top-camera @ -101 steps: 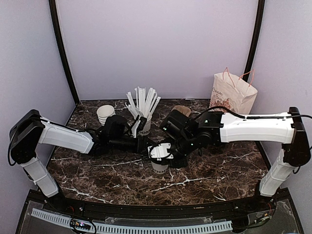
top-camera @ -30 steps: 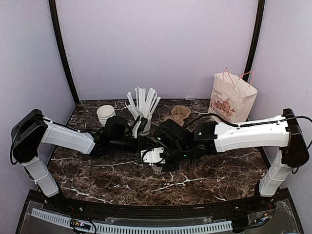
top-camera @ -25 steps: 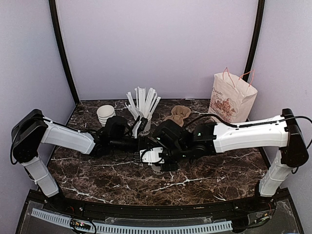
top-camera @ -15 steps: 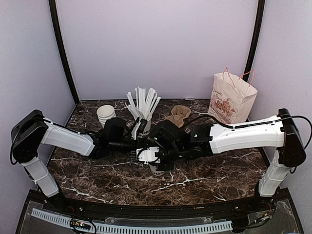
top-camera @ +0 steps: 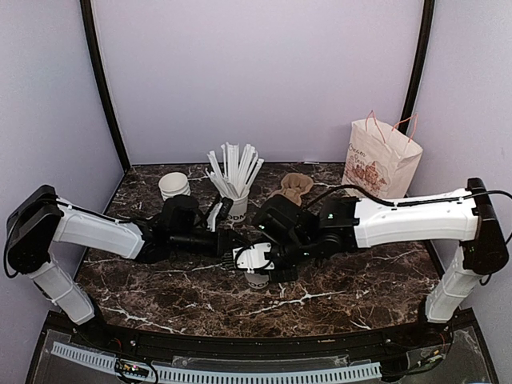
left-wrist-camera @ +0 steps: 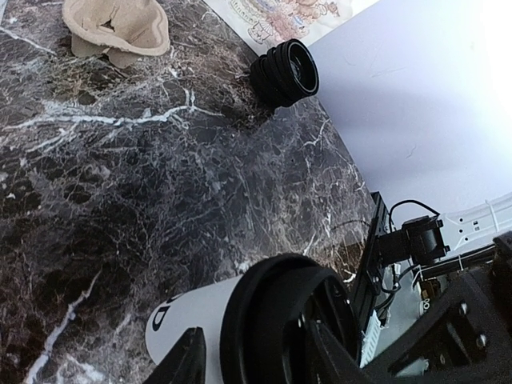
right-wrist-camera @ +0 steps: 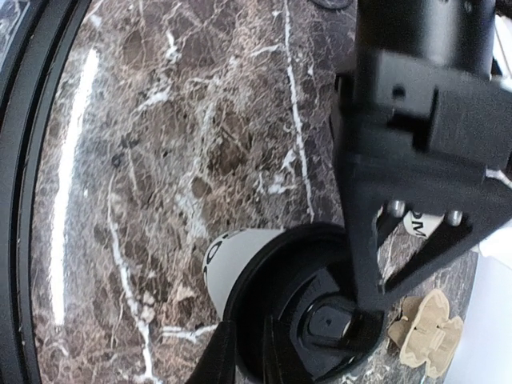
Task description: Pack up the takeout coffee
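Note:
The takeout coffee, a white cup with dark lettering and a black lid, stands on the marble table near the middle front. My left gripper reaches in from the left and is part open at the lid, one finger below its rim and one above it. My right gripper comes from the right, above the cup. Its fingers stand close together, pinching the rim of the lid. In the top view both grippers cover most of the cup.
A printed paper bag stands at the back right. A brown cardboard cup carrier lies behind the grippers. A cup full of white straws and stacked lidless cups stand at the back left. A stack of black lids lies near the bag.
My left gripper has shifted only slightly and stayed at about the same height. The right gripper has barely moved over the lid. The cup stays in the same spot.

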### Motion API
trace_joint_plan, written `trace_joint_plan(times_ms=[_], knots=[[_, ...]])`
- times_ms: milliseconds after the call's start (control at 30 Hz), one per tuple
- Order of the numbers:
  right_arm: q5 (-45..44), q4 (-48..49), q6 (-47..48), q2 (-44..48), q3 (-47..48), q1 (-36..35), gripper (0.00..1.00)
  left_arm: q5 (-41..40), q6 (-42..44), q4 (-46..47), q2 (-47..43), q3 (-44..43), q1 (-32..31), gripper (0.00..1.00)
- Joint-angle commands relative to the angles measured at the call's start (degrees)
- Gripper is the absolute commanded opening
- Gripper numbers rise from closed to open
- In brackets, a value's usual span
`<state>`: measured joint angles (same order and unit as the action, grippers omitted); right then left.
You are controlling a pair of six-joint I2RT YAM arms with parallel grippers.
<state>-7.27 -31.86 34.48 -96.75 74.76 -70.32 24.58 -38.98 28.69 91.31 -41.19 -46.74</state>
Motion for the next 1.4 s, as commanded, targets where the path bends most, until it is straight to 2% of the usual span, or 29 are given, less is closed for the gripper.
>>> trace_joint_plan(times_ms=[0, 167, 300, 500, 633, 800, 1000, 1367], knots=[[-1.3, -13.1, 1.2, 2.6, -1.3, 1.1, 0.16, 0.5, -0.9, -6.0, -4.2, 1.8, -0.5, 0.43], [0.3, -12.6, 1.6, 4.1, -1.4, 1.3, 0.17, 0.0, -2.0, -7.0, -5.0, 0.3, -0.6, 0.44], [1.1, -11.9, 1.6, 4.2, -2.4, 1.2, 0.19, -1.0, -1.9, -8.7, -5.7, -0.8, -0.7, 0.52], [-0.4, -9.4, 2.2, 5.0, -2.7, 0.3, 0.34, -3.2, 0.7, -10.2, -6.1, -2.7, -0.7, 0.62], [-1.6, -8.9, 2.7, 4.7, -2.2, -1.1, 0.36, -2.1, 0.8, -8.8, -4.4, -3.9, -0.7, 0.62], [-2.3, -8.7, 2.6, 4.2, -0.8, -1.8, 0.36, -1.6, 0.5, -7.7, -3.0, -3.8, -0.7, 0.59], [-3.2, -7.7, 2.4, 2.6, 0.8, -1.9, 0.35, -0.6, -0.3, -7.9, -0.3, -3.2, -0.7, 0.48], [-3.1, -6.9, 2.4, 0.2, 0.7, -3.0, 0.35, -0.7, -1.2, -6.7, 0.2, -1.1, -0.7, 0.46]])
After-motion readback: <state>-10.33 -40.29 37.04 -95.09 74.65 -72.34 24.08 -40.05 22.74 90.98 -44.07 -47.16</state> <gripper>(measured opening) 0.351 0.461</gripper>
